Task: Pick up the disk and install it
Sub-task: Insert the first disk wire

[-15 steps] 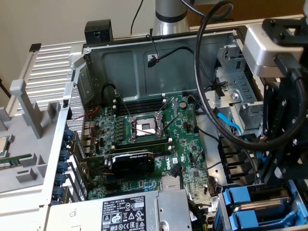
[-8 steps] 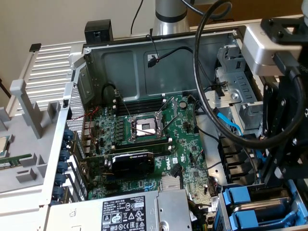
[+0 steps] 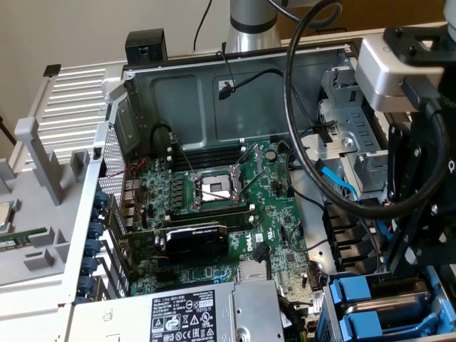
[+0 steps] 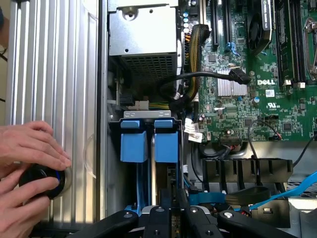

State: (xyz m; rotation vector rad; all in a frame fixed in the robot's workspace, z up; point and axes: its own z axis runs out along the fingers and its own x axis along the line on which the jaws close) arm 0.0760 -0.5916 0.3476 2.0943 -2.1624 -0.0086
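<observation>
The silver metal disk with blue plastic rails stands in the grey metal cage, its two blue ends side by side. The black gripper is just beside it, fingers pressed close together. The green board says DELL. A person's hands hold a black round knob.

Open computer case, green motherboard

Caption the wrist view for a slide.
End effector facing two blue drive carriers in an open Dell computer case, a person's hands on a black round object beside it.
</observation>
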